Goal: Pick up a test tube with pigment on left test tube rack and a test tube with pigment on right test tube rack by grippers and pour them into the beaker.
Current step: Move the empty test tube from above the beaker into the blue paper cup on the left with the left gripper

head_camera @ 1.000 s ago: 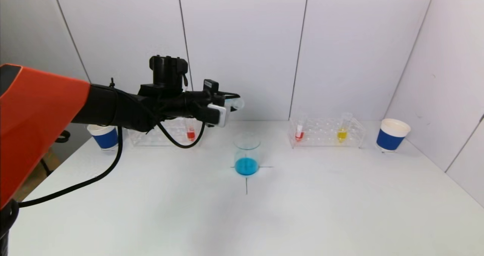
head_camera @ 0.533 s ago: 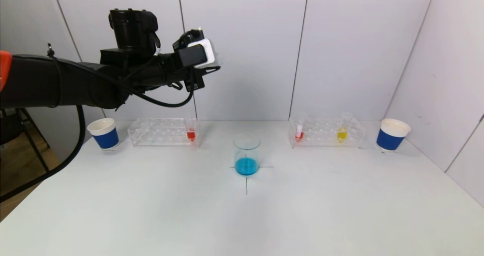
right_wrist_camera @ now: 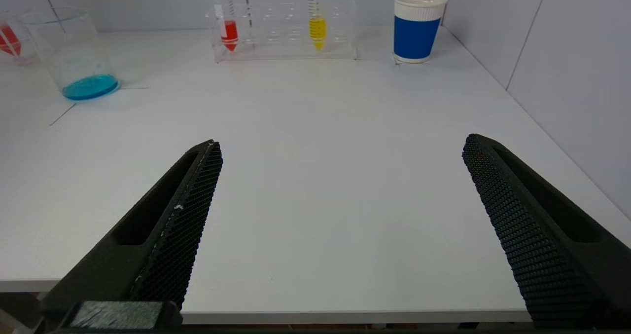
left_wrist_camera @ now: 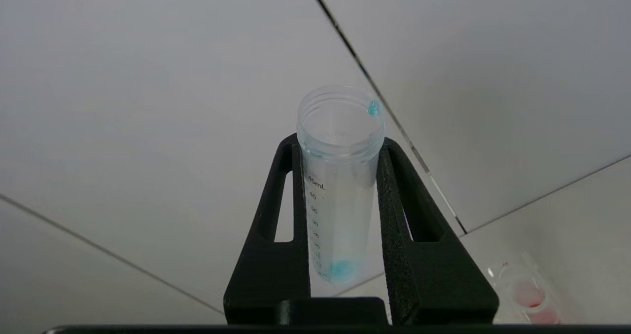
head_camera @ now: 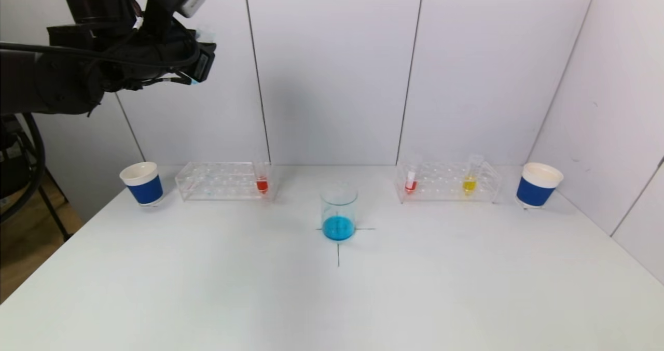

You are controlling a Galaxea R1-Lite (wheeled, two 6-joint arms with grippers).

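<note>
Progress looks to be about half: the clear glass beaker (head_camera: 339, 212) at centre frame of the head view holds blue liquid, while the clear plastic graduated test tube (left_wrist_camera: 340, 186) in the left gripper (left_wrist_camera: 340, 151) shows only a blue residue at its tip and 1 drop on its rim, so the left pour seems done. Left to do, by my judgement: dispose of or return this tube, then pour 1 from the right clear acrylic rack (head_camera: 448, 181), where the red-pigment tube (head_camera: 411, 180) and the yellow-pigment tube (head_camera: 469, 179) stand untouched. The left arm is raised high in the upper left of the frame, jaws clamped on the tube's sides. The right gripper (right_wrist_camera: 340, 215) hangs low over the white table's (right_wrist_camera: 315, 186) near edge, jaws spread wide, holding nothing.
</note>
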